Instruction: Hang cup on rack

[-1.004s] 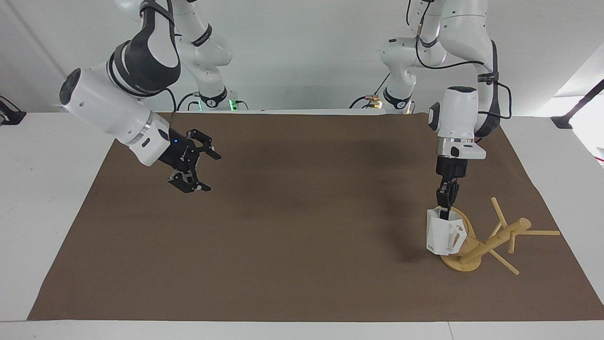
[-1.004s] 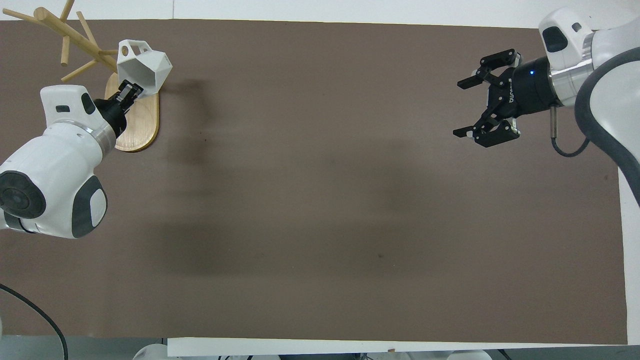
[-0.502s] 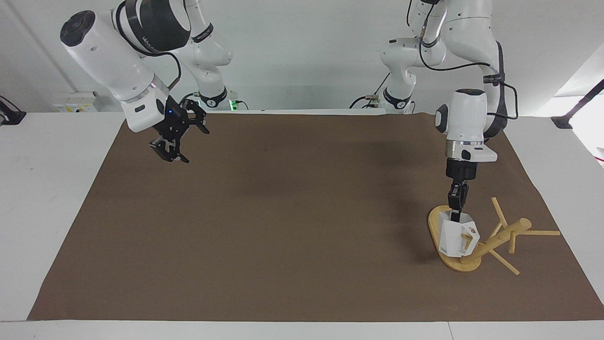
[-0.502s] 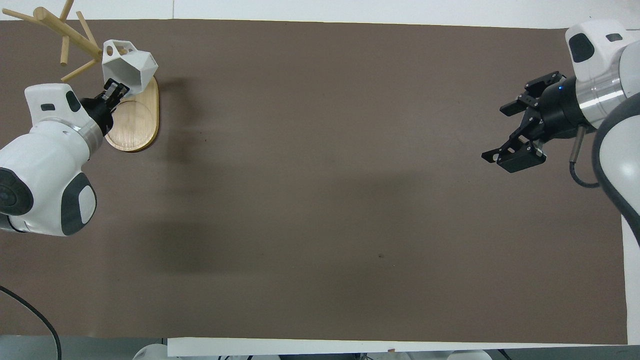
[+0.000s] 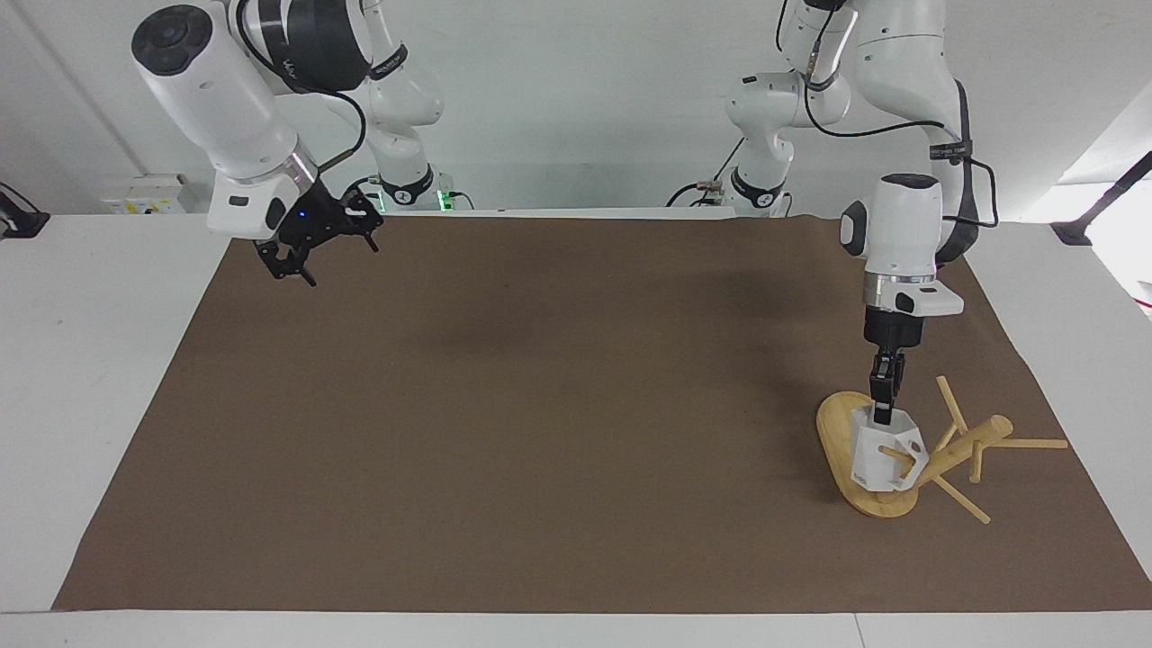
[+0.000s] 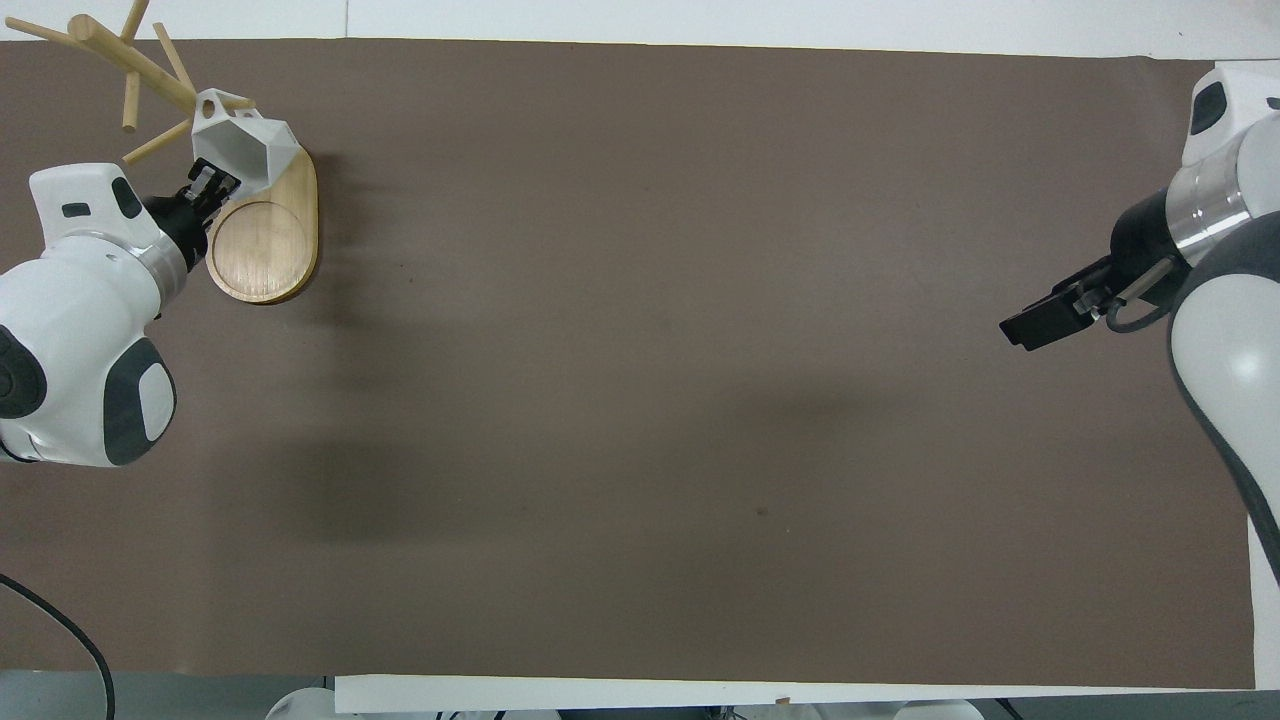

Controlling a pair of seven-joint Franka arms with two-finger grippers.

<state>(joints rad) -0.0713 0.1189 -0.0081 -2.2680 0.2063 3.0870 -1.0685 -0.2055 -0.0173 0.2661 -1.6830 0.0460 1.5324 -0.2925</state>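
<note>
Brown mat point(image 5: 540, 432) on white table. Lower right of the facing view: cup point(image 5: 886, 454) threaded on a rack point(image 5: 954, 454) peg; left gripper point(image 5: 884, 407) at its rim, grip unclear. Release remained. Right gripper point(image 5: 310, 247) was moving, spread, upper left.

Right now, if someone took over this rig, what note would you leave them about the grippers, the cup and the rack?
Left gripper: at the cup's rim, over the rack's base; whether it grips cannot be told.
Right gripper: open, holding nothing, moving raised over the mat at the right arm's end.
Cup: upright against the rack, with a peg apparently through its handle hole.
Done: cup brought onto a peg.
Left: confirm the cup hangs, release it, lift the left arm clear.
</note>
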